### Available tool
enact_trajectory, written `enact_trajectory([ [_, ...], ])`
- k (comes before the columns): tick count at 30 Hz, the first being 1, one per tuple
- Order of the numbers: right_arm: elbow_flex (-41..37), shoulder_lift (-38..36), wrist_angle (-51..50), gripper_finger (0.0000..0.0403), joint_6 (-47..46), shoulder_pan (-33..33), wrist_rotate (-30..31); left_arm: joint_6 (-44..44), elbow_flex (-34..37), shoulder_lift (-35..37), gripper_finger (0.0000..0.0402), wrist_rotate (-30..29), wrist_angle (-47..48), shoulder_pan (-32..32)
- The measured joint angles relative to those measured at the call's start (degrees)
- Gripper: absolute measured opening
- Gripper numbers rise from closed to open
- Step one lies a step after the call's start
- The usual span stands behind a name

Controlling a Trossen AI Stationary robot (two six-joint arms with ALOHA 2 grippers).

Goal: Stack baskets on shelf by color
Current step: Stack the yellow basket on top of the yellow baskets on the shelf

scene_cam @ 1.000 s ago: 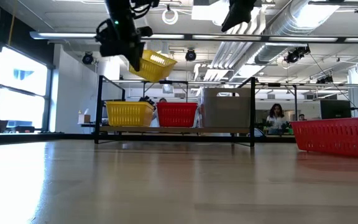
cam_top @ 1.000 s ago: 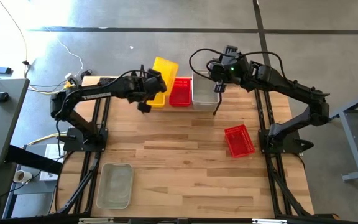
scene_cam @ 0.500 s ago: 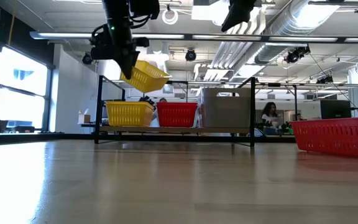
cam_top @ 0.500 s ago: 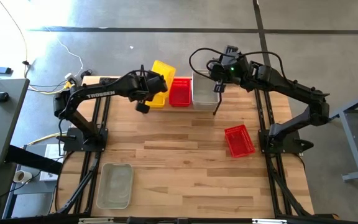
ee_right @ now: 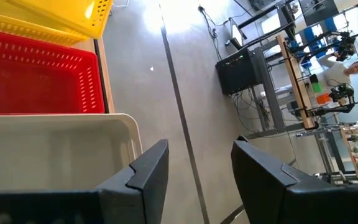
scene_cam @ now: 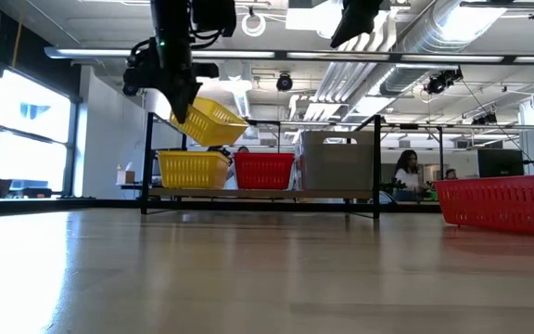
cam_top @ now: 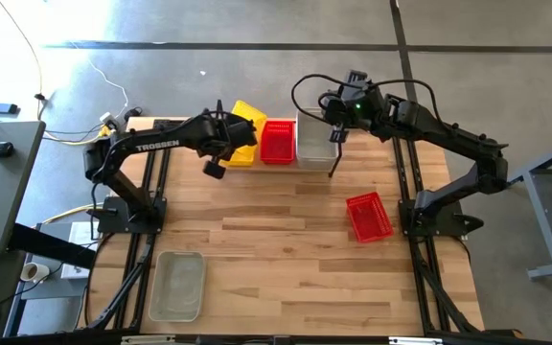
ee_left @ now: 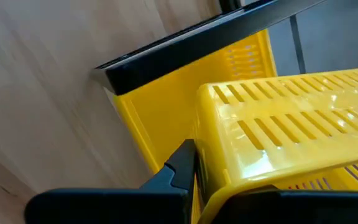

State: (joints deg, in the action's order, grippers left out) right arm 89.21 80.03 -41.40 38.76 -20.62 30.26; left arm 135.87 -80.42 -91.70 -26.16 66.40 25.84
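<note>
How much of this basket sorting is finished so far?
Done: the shelf holds yellow, red and grey baskets. In hand: the left gripper holds a second yellow basket tilted above the yellow one; the right gripper hovers open. Left: a red basket and a clear basket on the table.

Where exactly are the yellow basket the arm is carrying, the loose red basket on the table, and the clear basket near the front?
Carried yellow basket [scene_cam: 209, 122]: low view, its mesh side.
Loose red basket [cam_top: 369, 217]: high view, its inside floor.
Clear basket [cam_top: 178, 286]: high view, its inside floor.
</note>
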Motion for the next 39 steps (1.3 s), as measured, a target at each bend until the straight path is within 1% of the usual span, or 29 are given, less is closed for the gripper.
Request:
enact_trajectory([
  [12,0.00,0.00,-0.36,0.0161,0.04,0.00,0.00,0.22,-0.02,-3.61,0.0007,0.84,-0.82,-0.73],
  [23,0.00,0.00,-0.36,0.0161,0.07,0.00,-0.11,0.26,-0.02,-3.48,0.0008,0.64,-0.30,0.22],
  [25,0.00,0.00,-0.38,0.0161,0.07,0.00,-0.48,0.24,-0.02,-3.48,0.0010,1.58,-0.34,0.55],
  [29,0.00,0.00,-0.43,0.0161,0.04,0.00,-1.46,0.85,-0.02,-3.35,0.0023,3.30,-0.45,1.37],
  [35,0.00,0.00,-0.60,0.0161,0.02,0.00,-1.51,0.82,-0.02,-3.28,0.0054,5.31,-0.53,1.96],
  [39,0.00,0.00,-0.60,0.0161,0.02,0.00,-1.93,0.88,-0.02,-3.26,0.0066,5.60,-0.54,1.96],
])
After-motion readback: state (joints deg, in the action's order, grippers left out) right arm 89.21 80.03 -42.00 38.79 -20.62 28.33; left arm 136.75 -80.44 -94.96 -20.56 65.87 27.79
